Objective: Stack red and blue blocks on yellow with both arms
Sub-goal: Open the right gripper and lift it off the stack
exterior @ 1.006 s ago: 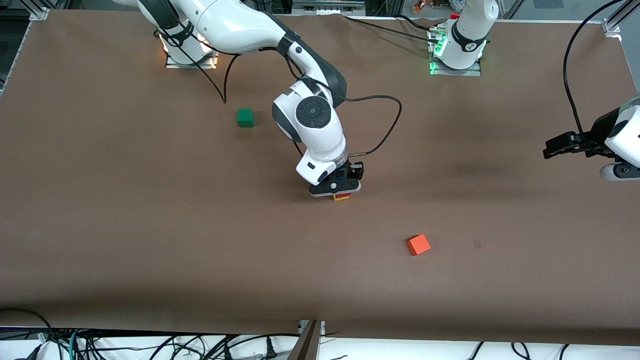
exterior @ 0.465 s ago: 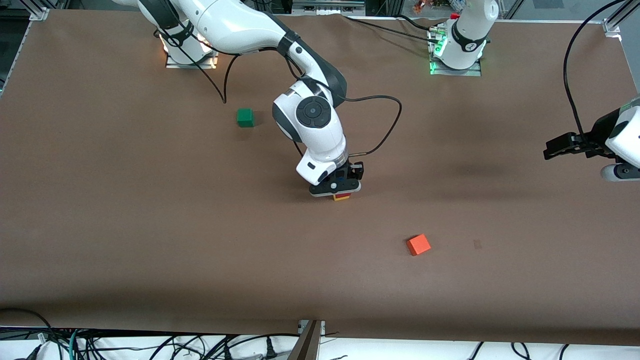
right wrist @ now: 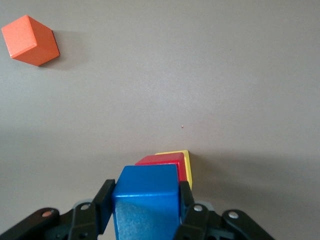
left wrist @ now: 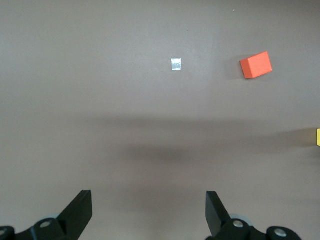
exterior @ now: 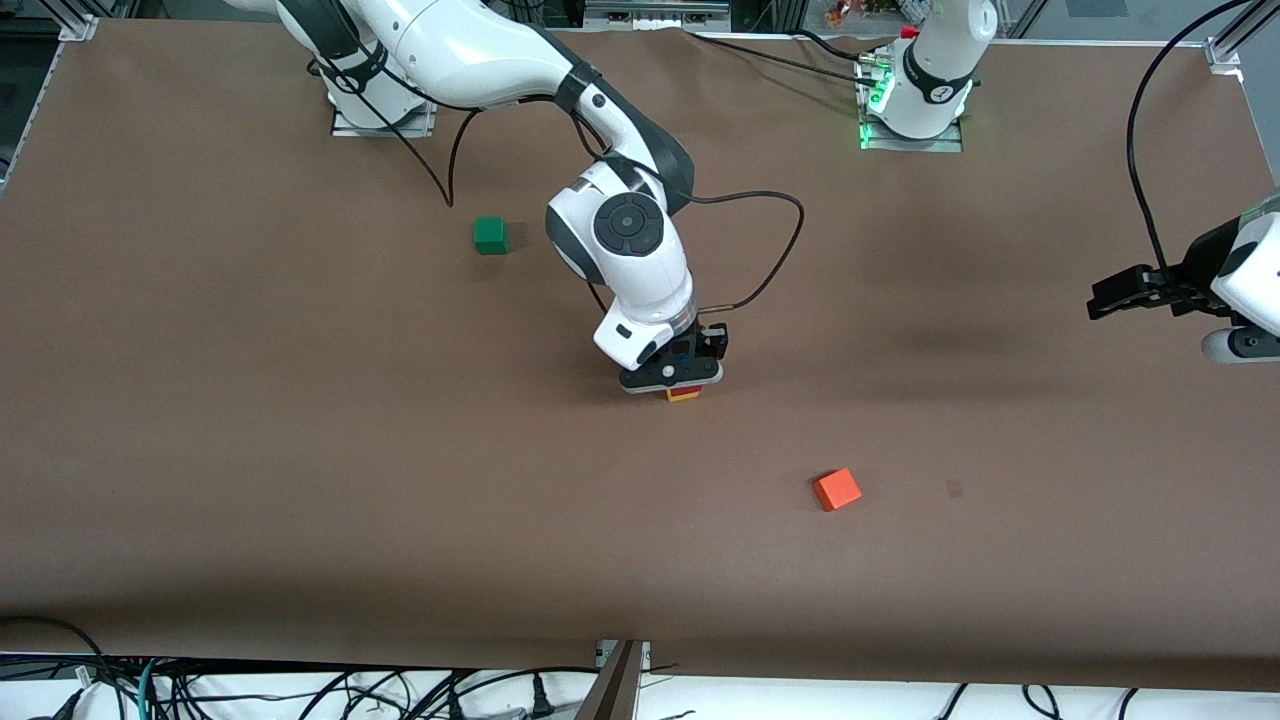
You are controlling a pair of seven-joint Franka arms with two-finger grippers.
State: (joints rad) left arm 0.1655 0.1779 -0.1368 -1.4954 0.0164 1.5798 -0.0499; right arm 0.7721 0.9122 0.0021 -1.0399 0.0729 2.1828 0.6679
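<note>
We were in a robotics lab. Two white jointed arms [exterior: 620,240] stood bolted on metal base plates [exterior: 912,135] at one edge of a large table [exterior: 300,480] covered in plain brown matting. Aluminium framing [exterior: 1225,50] marked the table's corners, and a tangle of black cables [exterior: 300,690] lay along the edge nearest the front camera. Small coloured cubes, such as an orange one [exterior: 836,490] and a green one [exterior: 490,235], sat scattered on the matting.
</note>
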